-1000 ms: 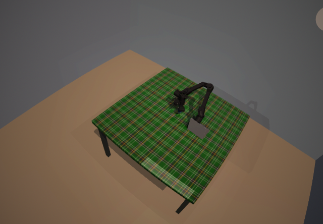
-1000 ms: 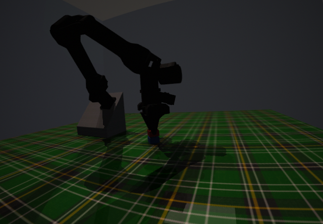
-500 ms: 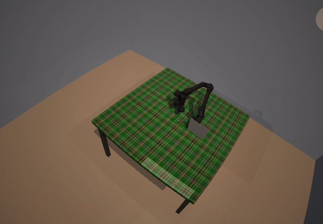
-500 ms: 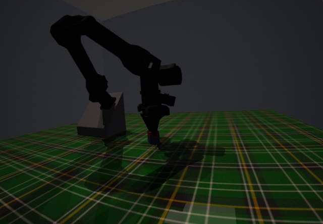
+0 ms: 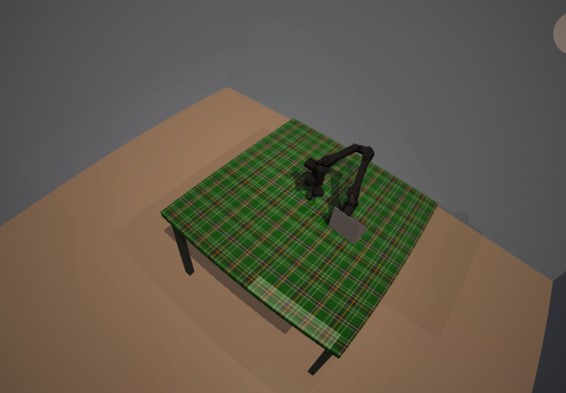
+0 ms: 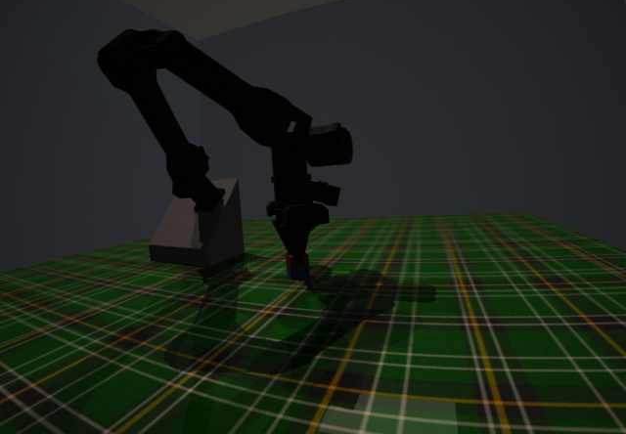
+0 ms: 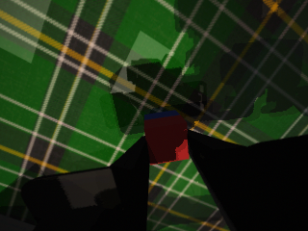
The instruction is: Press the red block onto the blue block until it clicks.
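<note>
My red block (image 6: 290,261) (image 7: 166,139) sits upright on top of the blue block (image 6: 297,272) (image 7: 162,115), touching it, the two making one short stack. From my wrist I see the red one's squarish top, dark with a brighter corner, and only a thin blue strip past its edge. The blue one rests on the green plaid cloth.
</note>
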